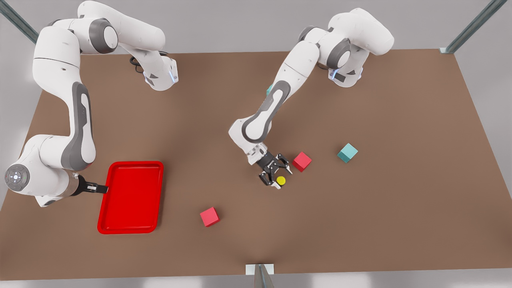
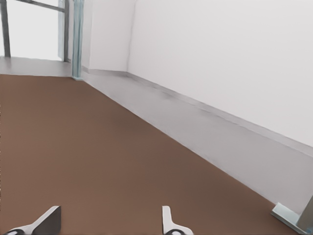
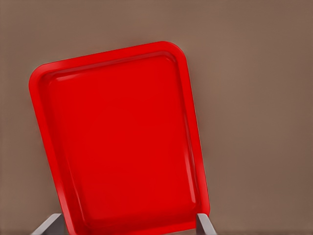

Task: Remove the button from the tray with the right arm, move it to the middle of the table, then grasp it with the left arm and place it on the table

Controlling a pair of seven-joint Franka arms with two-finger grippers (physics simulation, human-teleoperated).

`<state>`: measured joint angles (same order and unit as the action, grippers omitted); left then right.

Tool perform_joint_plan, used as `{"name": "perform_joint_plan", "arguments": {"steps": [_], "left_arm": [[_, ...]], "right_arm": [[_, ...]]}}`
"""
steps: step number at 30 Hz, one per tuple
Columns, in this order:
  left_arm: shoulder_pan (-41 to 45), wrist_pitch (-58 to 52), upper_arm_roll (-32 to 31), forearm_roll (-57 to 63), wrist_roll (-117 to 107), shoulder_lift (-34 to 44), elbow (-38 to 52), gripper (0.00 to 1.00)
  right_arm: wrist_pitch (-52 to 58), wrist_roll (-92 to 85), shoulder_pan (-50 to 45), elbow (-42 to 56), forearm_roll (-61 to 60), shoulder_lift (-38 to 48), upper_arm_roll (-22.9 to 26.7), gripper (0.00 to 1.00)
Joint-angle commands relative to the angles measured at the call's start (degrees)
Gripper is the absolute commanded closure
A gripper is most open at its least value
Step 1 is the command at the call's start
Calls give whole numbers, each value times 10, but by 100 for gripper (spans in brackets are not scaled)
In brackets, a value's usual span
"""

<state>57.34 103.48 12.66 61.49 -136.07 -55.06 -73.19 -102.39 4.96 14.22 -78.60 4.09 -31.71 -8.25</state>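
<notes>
Inventory as I read it from my station.

Left gripper [image 1: 276,176]: low over the middle of the tabletop [image 1: 400,200], fingers open beside the button [image 1: 281,180], whose yellow cap faces up. The button sits on the tabletop. In the left wrist view, two finger tips [image 2: 46,223] show above bare brown tabletop, with a grey floor and white wall beyond.

Right gripper [image 1: 102,188]: at the front view's left, pointing down well above the tray [image 1: 132,230]. In the right wrist view, its fingers [image 3: 205,226] stand apart, holding nothing, one at each side of the tray's [image 3: 44,117] near end.

Tray: bright red, flat on the tabletop at the front view's left, well apart from the button.

Red cube [image 1: 301,161]: just beside the left gripper, toward the front view's right.

Second red cube [image 1: 209,216]: between tray and button, nearer the front edge.

Teal cube [image 1: 347,153]: farther to the front view's right.
</notes>
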Motion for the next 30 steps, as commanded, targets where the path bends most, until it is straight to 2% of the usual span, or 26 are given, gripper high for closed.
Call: {"name": "perform_joint_plan", "arguments": {"steps": [1,5,8,10,12,13,14,16,17,18,19,20,23,27,30], "left_arm": [[-6,-7,0,-4,142,43,-20,0],[-86,44,-25,-158,350,153,-14,0],[-143,25,-25,-411,651,256,-27,0],[-201,-56,-25,-559,903,326,-35,0],[-316,-185,-25,-677,1272,365,-33,0],[-408,-236,-25,-777,1363,377,-30,0],[-451,-270,-25,-818,1367,386,-28,0],[-463,-314,-22,-805,1360,441,-37,0],[-463,-309,-24,-765,1359,496,-69,0],[-460,-208,-60,-702,1359,586,-195,0],[-458,-108,-87,-659,1360,619,-273,0],[-455,-113,-88,-656,1362,578,-229,0],[-453,-104,-88,-658,1360,532,-187,0],[-452,-104,-96,-656,1357,525,-182,0],[-445,-110,-98,-657,1355,521,-175,0]], "right_arm": [[4,0,0,1,0,2,0,0],[6,1,-1,1,0,1,0,0],[4,1,-1,0,0,-2,0,0],[4,1,-2,0,0,-2,0,0],[5,1,-8,0,0,-2,0,0],[5,1,-8,0,0,-2,0,0],[5,1,-8,0,0,-2,0,0],[5,1,-7,0,0,-2,0,0],[5,1,-7,0,0,-2,0,0],[4,1,-7,1,0,-2,0,0],[4,1,-2,7,0,-1,0,0],[3,1,-2,9,0,2,0,0],[8,0,-6,9,0,34,0,0],[62,1,-9,10,-6,89,-14,0],[70,3,-9,9,-7,93,-14,0]]}}
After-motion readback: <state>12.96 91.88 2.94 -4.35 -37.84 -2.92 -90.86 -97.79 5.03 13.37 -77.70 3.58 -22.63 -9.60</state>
